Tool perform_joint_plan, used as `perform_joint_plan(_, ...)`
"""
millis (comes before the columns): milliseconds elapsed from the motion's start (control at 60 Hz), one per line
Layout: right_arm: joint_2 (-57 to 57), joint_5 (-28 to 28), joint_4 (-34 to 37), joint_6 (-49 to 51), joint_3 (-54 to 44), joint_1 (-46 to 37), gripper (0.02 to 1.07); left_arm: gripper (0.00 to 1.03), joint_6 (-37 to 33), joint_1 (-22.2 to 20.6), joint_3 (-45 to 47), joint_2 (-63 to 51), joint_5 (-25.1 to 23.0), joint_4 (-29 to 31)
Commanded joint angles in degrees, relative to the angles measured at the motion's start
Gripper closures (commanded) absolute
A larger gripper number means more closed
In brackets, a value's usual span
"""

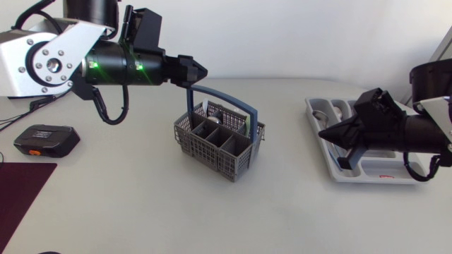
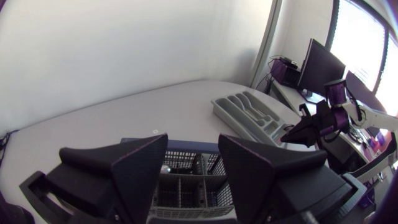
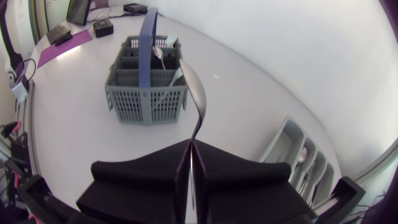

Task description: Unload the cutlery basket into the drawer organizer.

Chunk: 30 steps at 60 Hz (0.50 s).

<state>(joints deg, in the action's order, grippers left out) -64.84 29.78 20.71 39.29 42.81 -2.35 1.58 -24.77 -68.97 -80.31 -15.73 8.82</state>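
Spoon (image 3: 195, 106) pinched tight between the right fingers (image 3: 146, 171); left fingers (image 2: 134, 165) spread wide above the cutlery basket (image 1: 212, 152).

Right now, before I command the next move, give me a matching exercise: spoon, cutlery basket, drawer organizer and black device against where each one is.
Things:
1 spoon
2 cutlery basket
3 drawer organizer
4 black device

Places:
A below the open left jaws
B beside the maroon mat
C clamped in the right jaws
D partly under the right jaws

Pairs: 1-C, 2-A, 3-D, 4-B
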Motion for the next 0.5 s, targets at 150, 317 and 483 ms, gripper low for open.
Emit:
perform_joint_plan(150,-9.96,3.88,10.32,25.14,5.18,-14.88,1.01,0.33,-5.98,1.40,-0.02,-1.78,1.84,1.73)
perform_joint_plan(317,-19.80,3.53,15.50,37.88,11.33,-23.67,1.01,0.32,-7.91,1.31,0.94,-2.39,3.25,1.99)
perform_joint_plan(483,-29.56,0.98,19.81,48.43,19.60,-29.82,1.01,0.30,-8.97,0.96,2.00,-3.09,3.60,1.99)
